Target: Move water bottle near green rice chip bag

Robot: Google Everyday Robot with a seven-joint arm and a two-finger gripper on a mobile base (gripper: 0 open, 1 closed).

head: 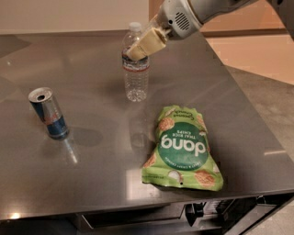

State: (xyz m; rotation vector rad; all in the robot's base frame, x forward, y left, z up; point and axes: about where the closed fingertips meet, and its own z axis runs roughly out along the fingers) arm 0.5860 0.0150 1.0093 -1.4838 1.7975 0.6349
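Diagonally from the upper right, the arm (193, 13) slants down over the far side of the table (239, 119). Bare surface lies between the water bottle (136, 78) and the green rice chip bag (181, 147), which lies flat near the front edge. A drink can (48, 114) stands well apart at the left. The gripper (138, 48) is clamped on the upright bottle's shoulder, just above its label.

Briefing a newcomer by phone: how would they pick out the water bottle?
On the steel table, look behind the green rice chip bag. The water bottle is there, upright, the gripper clamped at its shoulder. Unlike the blue-and-silver can, it is clear, ribbed and white-capped.
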